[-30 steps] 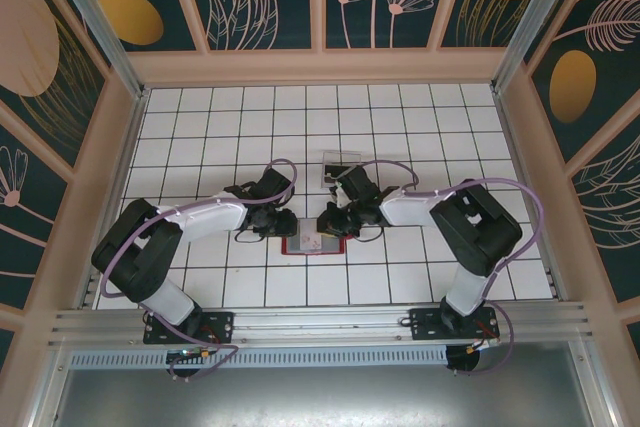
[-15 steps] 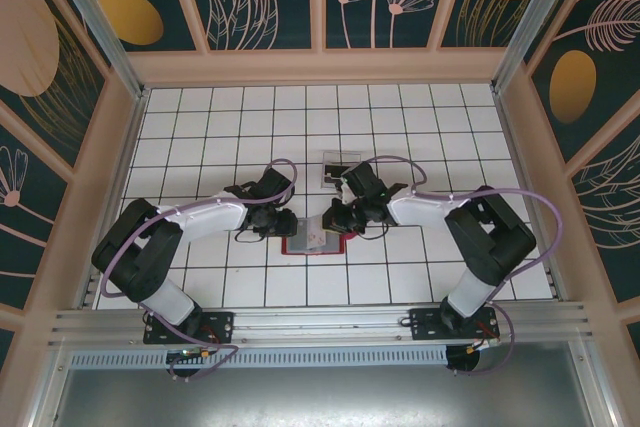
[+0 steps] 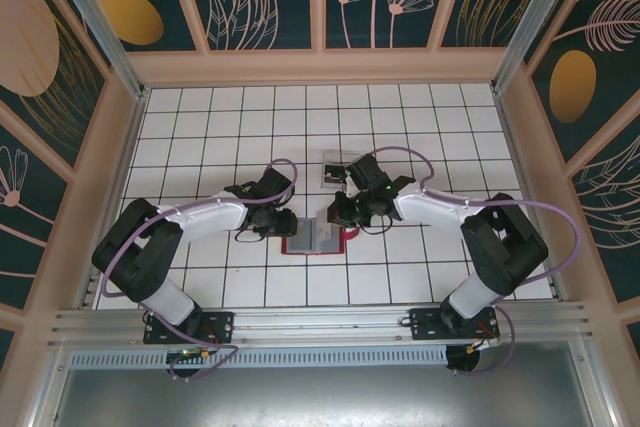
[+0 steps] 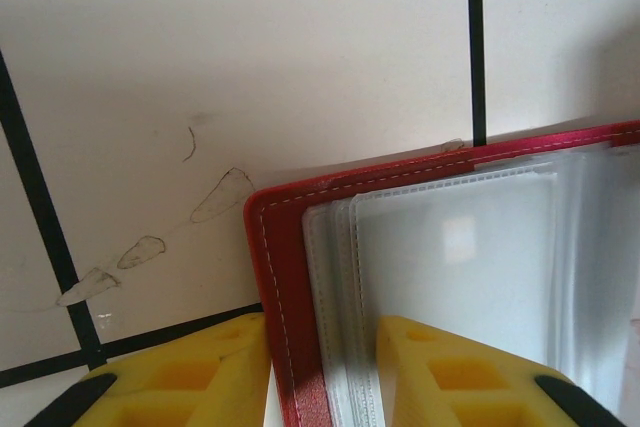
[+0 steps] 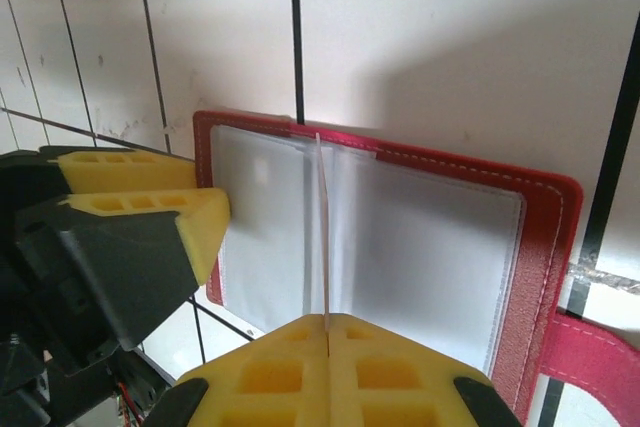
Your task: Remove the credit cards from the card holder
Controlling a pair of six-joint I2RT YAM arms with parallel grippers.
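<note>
Card holder open, left end effector part open astride its edge — right end effector pinching a card

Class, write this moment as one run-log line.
card holder: open, flat | left gripper: part open astride its edge | right gripper: pinching thin upright sheet

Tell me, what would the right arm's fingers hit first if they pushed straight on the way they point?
The right fingers pinch a thin pale sheet standing edge-on. Straight ahead lies the open red folding card holder, probably its fold, though depth is unclear.
</note>
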